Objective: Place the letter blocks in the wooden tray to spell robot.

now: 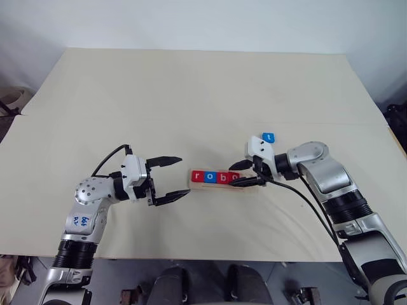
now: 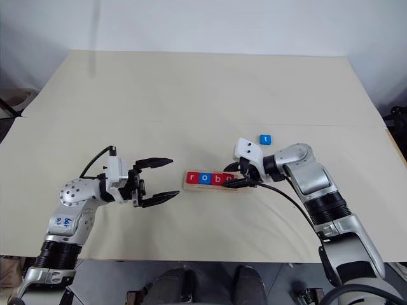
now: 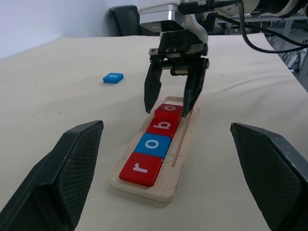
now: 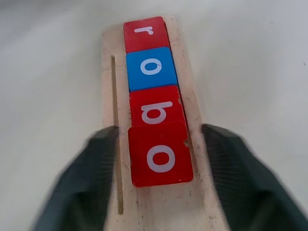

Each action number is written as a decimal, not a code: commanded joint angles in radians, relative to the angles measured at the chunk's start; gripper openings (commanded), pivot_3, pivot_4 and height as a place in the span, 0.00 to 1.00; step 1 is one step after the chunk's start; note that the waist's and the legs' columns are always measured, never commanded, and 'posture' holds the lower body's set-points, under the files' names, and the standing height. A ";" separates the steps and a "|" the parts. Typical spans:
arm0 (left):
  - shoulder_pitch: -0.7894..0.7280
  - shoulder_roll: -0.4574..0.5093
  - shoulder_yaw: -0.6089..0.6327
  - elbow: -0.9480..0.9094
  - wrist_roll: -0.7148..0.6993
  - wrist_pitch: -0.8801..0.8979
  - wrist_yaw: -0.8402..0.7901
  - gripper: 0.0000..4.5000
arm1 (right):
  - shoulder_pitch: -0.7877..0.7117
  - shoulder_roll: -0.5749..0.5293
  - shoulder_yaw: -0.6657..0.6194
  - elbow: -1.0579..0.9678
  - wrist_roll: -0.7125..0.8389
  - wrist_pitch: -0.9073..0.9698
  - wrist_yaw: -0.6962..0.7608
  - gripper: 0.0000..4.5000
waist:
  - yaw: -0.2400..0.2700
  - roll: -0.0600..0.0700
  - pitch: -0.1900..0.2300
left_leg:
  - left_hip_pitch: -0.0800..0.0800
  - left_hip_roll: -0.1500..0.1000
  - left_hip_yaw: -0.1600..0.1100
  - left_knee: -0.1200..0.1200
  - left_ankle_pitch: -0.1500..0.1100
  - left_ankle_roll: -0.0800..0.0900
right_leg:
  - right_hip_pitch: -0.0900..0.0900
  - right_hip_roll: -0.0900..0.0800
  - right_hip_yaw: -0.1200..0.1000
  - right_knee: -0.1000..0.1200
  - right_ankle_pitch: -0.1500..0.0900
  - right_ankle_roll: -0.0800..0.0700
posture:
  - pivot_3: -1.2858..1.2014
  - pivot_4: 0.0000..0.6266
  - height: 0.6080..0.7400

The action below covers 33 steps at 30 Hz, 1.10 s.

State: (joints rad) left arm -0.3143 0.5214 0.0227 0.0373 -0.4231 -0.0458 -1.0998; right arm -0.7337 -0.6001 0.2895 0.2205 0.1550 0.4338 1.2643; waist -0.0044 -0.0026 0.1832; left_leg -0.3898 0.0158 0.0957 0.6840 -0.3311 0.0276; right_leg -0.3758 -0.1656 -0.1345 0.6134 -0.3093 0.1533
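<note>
The wooden tray (image 3: 180, 159) lies on the table between my two grippers. In it sit a red r (image 4: 144, 32), a blue o (image 4: 150, 68) and a red b (image 4: 156, 107), side by side, and a red o (image 4: 160, 154) with its edge up on the red b. My right gripper (image 3: 167, 111) is open, tilted down over the tray's right end, one finger on each side of the red o with a gap on both sides. A blue t block (image 1: 269, 136) lies loose on the table just beyond the right wrist. Left of the tray, my left gripper (image 1: 186, 175) is open and level, holding nothing.
The pale tabletop (image 1: 191, 95) stretches wide behind the tray. Its front edge (image 1: 191, 257) runs close under both arms. Black cables (image 1: 305, 197) trail along the right forearm.
</note>
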 commanded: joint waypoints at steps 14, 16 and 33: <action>0.005 0.005 0.010 -0.051 -0.007 -0.005 0.005 1.00 | 0.027 -0.040 -0.075 -0.127 0.066 0.047 0.006 0.70 | 0.000 0.000 0.000 | 0.000 0.000 0.000 0.000 0.000 0.000 | 0.000 0.000 0.000 0.000 0.000 0.000 | 0.52 0.24 1.00; 0.005 0.004 0.009 -0.046 -0.007 -0.009 0.003 1.00 | 0.029 -0.031 -0.069 -0.145 0.066 0.057 -0.007 0.55 | 0.000 0.000 0.000 | 0.000 0.000 0.000 0.000 0.000 0.000 | 0.000 0.000 0.000 0.000 0.000 0.000 | 0.52 0.24 1.00; 0.012 0.006 0.015 -0.042 -0.008 -0.014 0.002 1.00 | 0.049 -0.012 -0.028 -0.072 -0.011 -0.005 -0.063 0.00 | 0.000 0.000 0.000 | 0.000 0.000 0.000 0.000 0.000 0.000 | 0.000 0.000 0.000 0.000 0.000 0.000 | 0.52 0.24 1.00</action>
State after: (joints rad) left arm -0.3049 0.5232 0.0229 0.0140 -0.4232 -0.0456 -1.0958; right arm -0.6876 -0.5907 0.2772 0.1598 0.1376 0.4414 1.1890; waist -0.0039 -0.0026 0.1832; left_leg -0.3898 0.0157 0.0959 0.6838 -0.3311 0.0276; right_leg -0.3758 -0.1655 -0.1344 0.6133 -0.3093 0.1533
